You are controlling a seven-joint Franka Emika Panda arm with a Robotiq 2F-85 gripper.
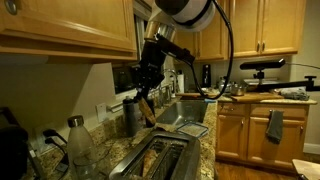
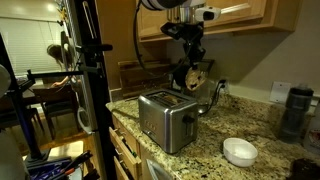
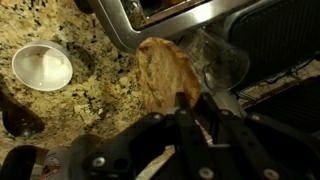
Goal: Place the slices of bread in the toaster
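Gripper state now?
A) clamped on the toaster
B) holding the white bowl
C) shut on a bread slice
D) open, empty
C: the gripper is shut on a bread slice, holding it in the air, not yet in the toaster.

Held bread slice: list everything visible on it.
The slice of bread is thin, flat and golden-brown, with a darker crust rim and a mottled face. The gripper is shut on one edge, so it hangs in the air above the counter beside the toaster. It is not in a slot, and only the fingers touch it.
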